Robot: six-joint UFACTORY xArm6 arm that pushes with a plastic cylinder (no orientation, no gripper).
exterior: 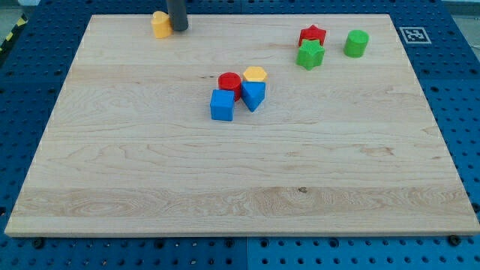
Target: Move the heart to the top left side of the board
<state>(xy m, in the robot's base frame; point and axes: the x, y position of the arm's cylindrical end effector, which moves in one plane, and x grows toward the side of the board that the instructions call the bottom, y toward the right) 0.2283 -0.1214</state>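
Observation:
The orange-yellow heart block (160,24) lies near the view's top left part of the wooden board (150,165). My tip (178,29) stands right beside it, touching or almost touching its right side. The dark rod rises from there out of the view's top.
A cluster sits at the board's middle: red cylinder (229,82), yellow hexagon (255,74), blue cube (222,105), blue triangular block (253,95). At the top right are a red star (313,35), a green star (310,55) and a green cylinder (356,43). A marker tag (413,34) lies off the board's top right corner.

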